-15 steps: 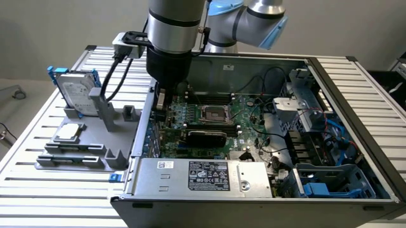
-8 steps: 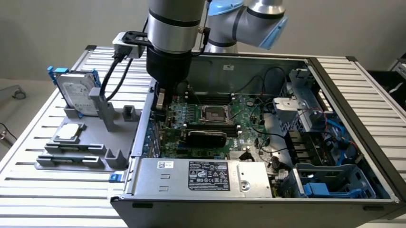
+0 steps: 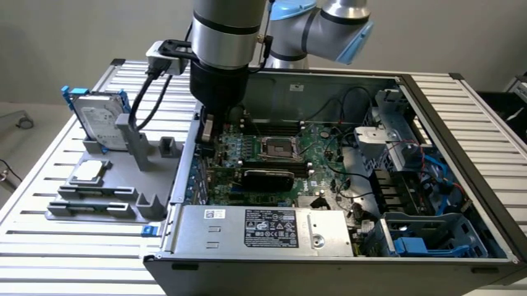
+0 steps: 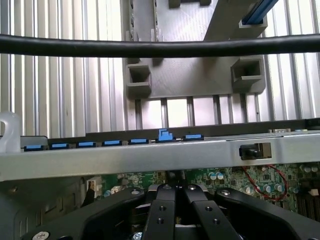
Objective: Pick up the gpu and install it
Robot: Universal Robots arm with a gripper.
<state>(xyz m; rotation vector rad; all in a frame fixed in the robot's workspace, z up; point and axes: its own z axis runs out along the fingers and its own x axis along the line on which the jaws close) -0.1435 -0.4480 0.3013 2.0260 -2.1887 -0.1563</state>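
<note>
1. The hand (image 4: 175, 200) has its two black fingers (image 4: 161, 212) pressed together, tips meeting just above the green motherboard (image 4: 250, 177); whether a thin card sits between them cannot be told.
2. In the exterior view the hand (image 3: 207, 131) reaches down into the open computer case (image 3: 461, 123) at its wall on the exterior view's left, and a thin upright piece with a silver end shows against that wall, though whether it is part of the hand itself cannot be told.
3. The wrist view adds what the exterior view hides: the case's silver rear rail (image 4: 150, 155) with a row of blue slot clips (image 4: 112, 143), and a thick black cable (image 4: 160, 47) crossing in front of the camera.
4. The arm (image 3: 222, 37) stands nearly vertical over the case, its grey and blue joints (image 3: 329, 24) behind.
5. Inside the case lie a CPU socket (image 3: 276, 148), a black block (image 3: 268, 179) and a labelled power supply (image 3: 263, 231).
6. On the ribbed metal desk (image 3: 66, 246), beside the case, a grey holder (image 3: 107, 185) carries a hard drive in a blue frame (image 3: 99, 120).
7. A plain grey wall (image 3: 66, 37) stands behind.
</note>
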